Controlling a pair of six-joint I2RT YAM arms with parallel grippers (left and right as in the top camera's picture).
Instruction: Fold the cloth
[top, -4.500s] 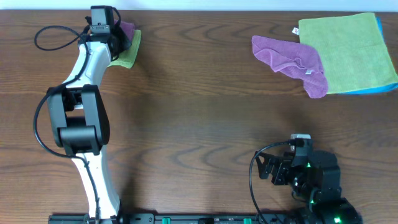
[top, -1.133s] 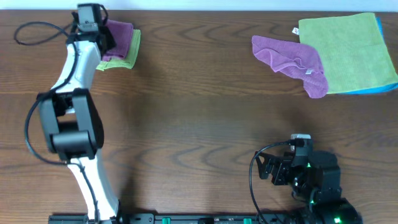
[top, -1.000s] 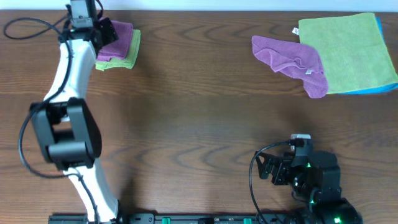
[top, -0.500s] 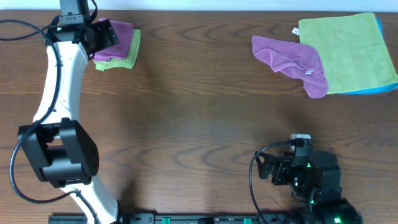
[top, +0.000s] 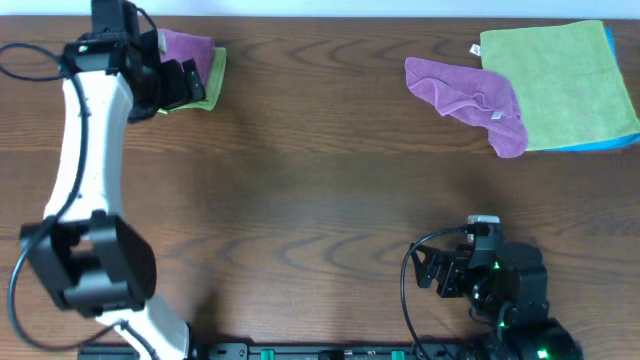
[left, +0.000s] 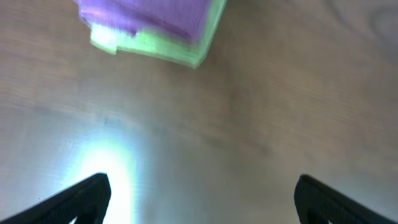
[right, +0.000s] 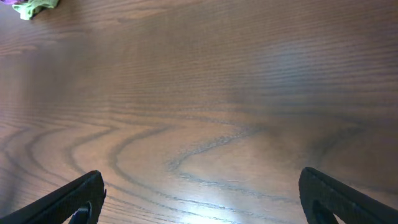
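The cloth (top: 188, 46) lies folded, lilac-purple and neat-edged, on top of a folded green cloth (top: 211, 80) at the table's far left. In the left wrist view the cloth (left: 146, 15) and the green cloth (left: 205, 45) sit at the top edge, blurred. My left gripper (top: 188, 84) hovers at the stack's near side. Its jaws (left: 202, 199) stand wide open over bare wood with nothing between them. My right gripper (top: 428, 270) rests near the front right, open (right: 202, 199) and empty above the table.
A rumpled purple cloth (top: 470, 98) lies at the far right, partly over a flat green cloth (top: 560, 80) with a blue one (top: 615, 142) beneath. Bare wooden table (top: 320, 190) lies between the two arms.
My left arm has swung leftward and its gripper has drawn back off the folded stack, which now shows more fully. The right arm has not moved.
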